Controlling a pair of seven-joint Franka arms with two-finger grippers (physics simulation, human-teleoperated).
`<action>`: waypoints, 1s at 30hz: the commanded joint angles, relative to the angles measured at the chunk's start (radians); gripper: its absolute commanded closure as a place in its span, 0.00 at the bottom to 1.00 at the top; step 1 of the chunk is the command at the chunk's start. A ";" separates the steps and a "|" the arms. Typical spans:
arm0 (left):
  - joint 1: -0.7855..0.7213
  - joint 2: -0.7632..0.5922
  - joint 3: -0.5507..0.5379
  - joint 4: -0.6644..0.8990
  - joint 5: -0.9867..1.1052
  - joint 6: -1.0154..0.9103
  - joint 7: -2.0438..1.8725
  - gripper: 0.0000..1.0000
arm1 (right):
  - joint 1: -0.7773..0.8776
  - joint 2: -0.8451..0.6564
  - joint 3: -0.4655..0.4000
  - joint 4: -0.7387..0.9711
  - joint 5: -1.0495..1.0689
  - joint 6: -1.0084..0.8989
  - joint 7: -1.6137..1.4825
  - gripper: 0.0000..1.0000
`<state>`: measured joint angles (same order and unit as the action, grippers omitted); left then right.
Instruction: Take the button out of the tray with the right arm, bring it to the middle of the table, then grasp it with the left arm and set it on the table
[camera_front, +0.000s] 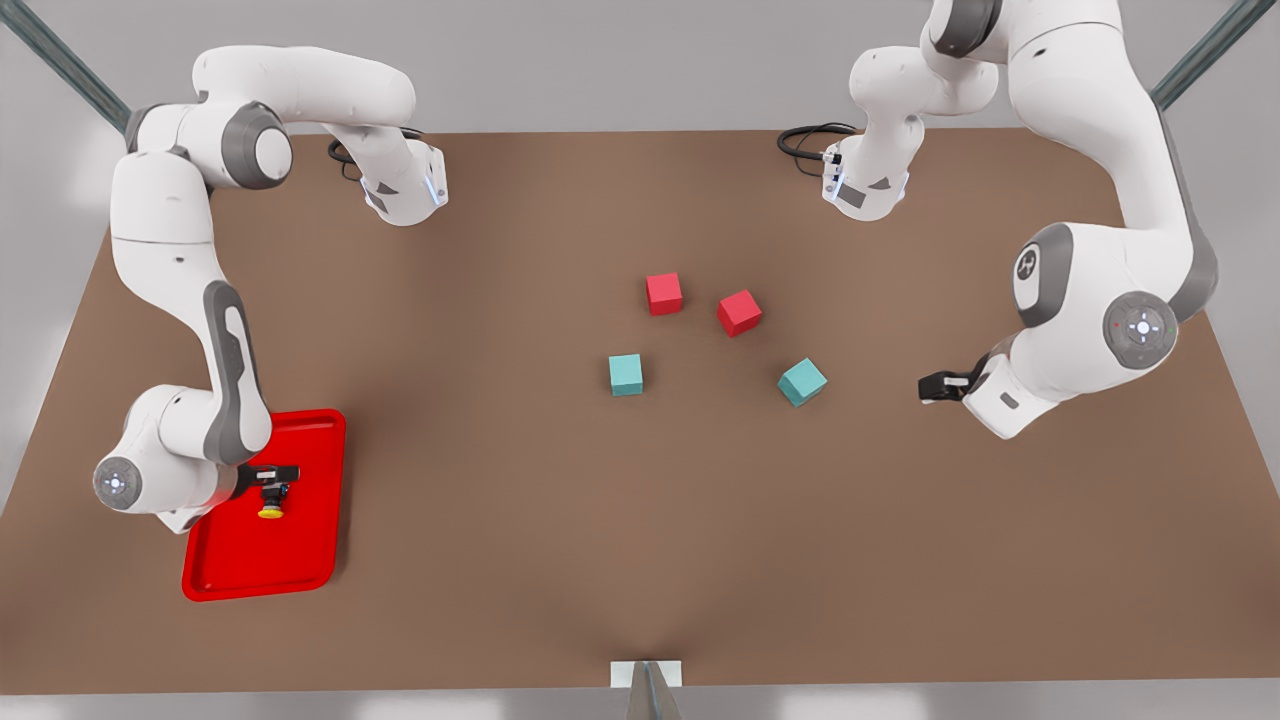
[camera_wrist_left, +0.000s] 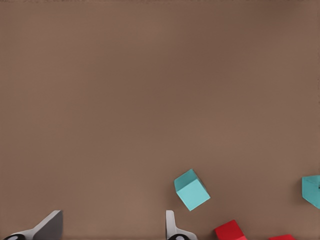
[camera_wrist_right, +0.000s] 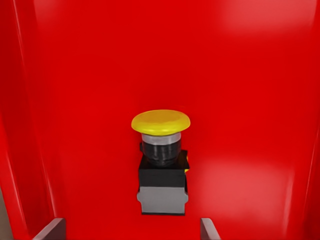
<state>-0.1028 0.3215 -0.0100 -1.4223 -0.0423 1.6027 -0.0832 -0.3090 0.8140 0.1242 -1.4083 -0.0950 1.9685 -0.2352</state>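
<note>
I count two red cubes (camera_front: 664, 293) (camera_front: 739, 312) and two teal cubes (camera_front: 626, 374) (camera_front: 802, 381) on one brown table (camera_front: 500, 450), near my left gripper (camera_front: 932, 386); one red tray (camera_front: 310, 540) holds one yellow-capped button (camera_front: 271, 500) just under my right gripper (camera_front: 274, 478).

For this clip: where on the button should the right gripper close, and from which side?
Likely on the button's dark boxy body below the yellow cap: its flat opposite sides suit two fingers, while the cap is round. The open right gripper already faces the body's end, fingers straddling it over the tray.
</note>
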 joint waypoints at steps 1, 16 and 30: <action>-0.008 0.004 -0.001 0.005 0.002 0.005 -0.027 0.00 | -0.004 0.008 0.000 0.000 -0.015 0.041 -0.196 0.00; -0.014 0.053 0.001 0.022 0.009 0.048 -0.027 0.00 | -0.013 0.053 0.000 0.014 -0.025 0.069 -0.211 0.27; -0.015 0.062 0.001 0.022 0.009 0.048 -0.026 0.00 | -0.009 0.059 0.000 0.028 -0.023 0.069 -0.205 0.49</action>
<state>-0.1179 0.3850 -0.0091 -1.4010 -0.0345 1.6501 -0.1043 -0.3176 0.8740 0.1241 -1.3810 -0.1173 2.0369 -0.4037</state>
